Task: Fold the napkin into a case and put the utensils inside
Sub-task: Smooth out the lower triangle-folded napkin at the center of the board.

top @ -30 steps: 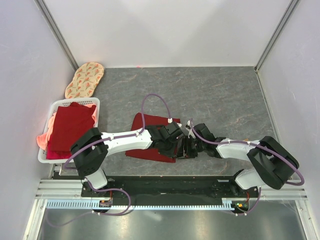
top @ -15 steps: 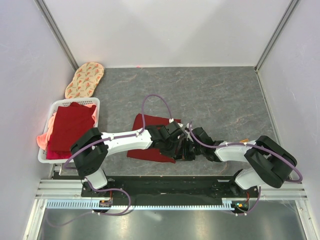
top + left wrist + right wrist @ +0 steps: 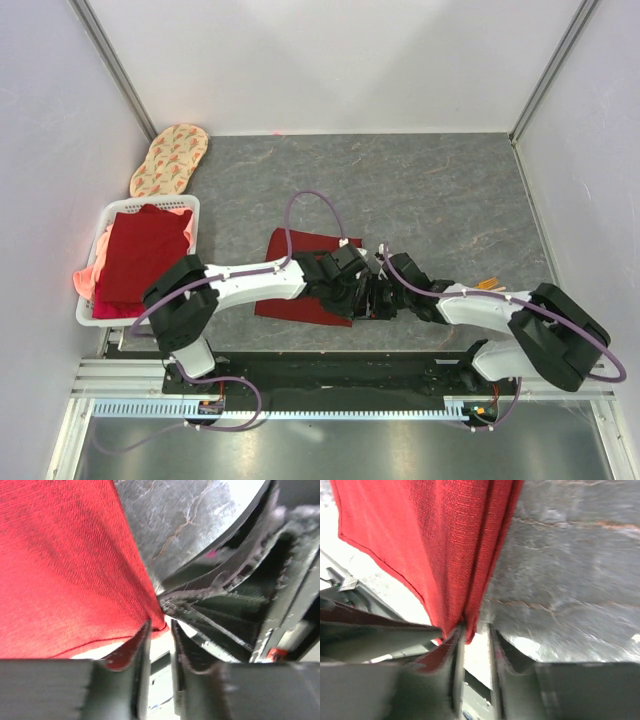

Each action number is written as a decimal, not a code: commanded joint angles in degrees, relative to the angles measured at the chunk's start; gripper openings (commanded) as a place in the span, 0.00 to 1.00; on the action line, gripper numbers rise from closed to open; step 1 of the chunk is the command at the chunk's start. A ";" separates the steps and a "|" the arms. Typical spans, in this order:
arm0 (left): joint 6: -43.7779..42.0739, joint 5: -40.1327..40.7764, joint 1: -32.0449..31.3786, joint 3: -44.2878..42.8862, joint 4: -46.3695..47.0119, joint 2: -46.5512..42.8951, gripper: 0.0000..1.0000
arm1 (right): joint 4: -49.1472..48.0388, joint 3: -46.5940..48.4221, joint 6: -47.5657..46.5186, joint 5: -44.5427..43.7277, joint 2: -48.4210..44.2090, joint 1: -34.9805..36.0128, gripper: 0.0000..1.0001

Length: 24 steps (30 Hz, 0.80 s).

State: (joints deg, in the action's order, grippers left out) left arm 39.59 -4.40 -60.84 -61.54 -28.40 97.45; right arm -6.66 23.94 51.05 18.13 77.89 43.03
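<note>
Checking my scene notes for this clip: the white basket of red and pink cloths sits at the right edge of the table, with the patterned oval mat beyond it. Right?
No: the white basket of red and pink cloths sits at the left edge of the table, not the right, as the top external view shows. The patterned oval mat does lie beyond it.

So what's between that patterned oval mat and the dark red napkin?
Just bare grey table between the mat and the napkin, in the top view.
</note>
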 commanded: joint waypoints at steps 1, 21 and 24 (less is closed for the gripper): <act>-1.18 1.68 1.07 -0.95 -2.27 -7.95 0.37 | 11.30 5.05 -5.85 -6.61 -4.31 0.13 0.39; -0.58 -7.73 33.06 18.90 6.51 -17.81 0.02 | 4.66 8.59 -5.79 -1.35 -0.02 5.32 0.24; 2.05 -6.76 33.94 23.56 8.53 -19.92 0.02 | 3.14 6.65 -5.69 -2.39 2.35 5.31 0.20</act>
State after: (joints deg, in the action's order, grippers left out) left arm 37.89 -11.03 -27.86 -41.71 -24.43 81.54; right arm 2.92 33.80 44.36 13.78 77.80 48.14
